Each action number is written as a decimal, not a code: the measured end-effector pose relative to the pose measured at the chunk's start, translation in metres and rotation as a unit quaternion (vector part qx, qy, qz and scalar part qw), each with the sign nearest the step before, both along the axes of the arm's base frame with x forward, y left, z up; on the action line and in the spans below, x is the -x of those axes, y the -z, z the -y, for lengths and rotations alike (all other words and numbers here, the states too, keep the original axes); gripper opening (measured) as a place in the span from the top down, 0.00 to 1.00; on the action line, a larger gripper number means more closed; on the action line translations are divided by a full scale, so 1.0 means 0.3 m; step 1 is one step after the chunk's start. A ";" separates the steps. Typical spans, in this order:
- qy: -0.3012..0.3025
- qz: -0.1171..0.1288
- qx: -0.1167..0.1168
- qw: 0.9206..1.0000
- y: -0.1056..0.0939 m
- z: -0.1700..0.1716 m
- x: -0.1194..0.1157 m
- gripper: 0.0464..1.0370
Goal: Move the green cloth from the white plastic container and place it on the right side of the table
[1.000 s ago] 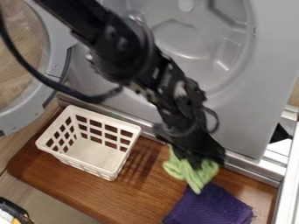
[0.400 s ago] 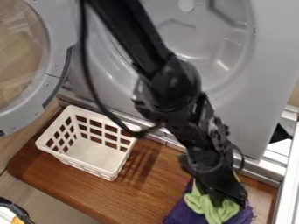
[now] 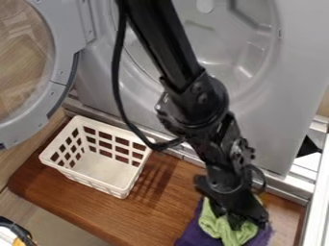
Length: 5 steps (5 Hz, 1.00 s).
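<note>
Camera view: black 2-finger gripper (image 3: 243,222) at lower right, arm in from top edge, tip down at the soft lime-green cloth (image 3: 223,231). Jaws: can't tell whether apart, together or clamped on cloth. Green cloth is out of the white plastic container with grid-like sides (image 3: 101,169), bunched on top of a dark purple textured cloth (image 3: 191,236), right part of the reddish-brown wooden tabletop (image 3: 151,211). Container upright, left part of tabletop, well apart from both cloths. Round-windowed grey door (image 3: 61,77) upper left.
</note>
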<state>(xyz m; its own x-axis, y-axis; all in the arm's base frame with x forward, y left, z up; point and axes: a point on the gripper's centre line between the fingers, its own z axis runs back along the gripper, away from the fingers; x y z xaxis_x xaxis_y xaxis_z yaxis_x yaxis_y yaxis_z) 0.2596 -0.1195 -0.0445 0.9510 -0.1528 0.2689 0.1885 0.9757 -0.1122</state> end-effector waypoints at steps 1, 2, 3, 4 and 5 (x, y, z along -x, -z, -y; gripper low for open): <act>0.008 0.003 -0.009 1.000 -0.013 0.002 0.002 0.41; 0.006 0.013 -0.005 1.000 -0.034 -0.001 0.010 0.11; 0.010 0.012 -0.007 1.000 -0.035 -0.006 0.015 0.03; 0.006 0.020 -0.004 1.000 -0.062 -0.012 0.008 0.03; 0.001 0.023 -0.015 1.000 -0.098 -0.028 0.012 0.04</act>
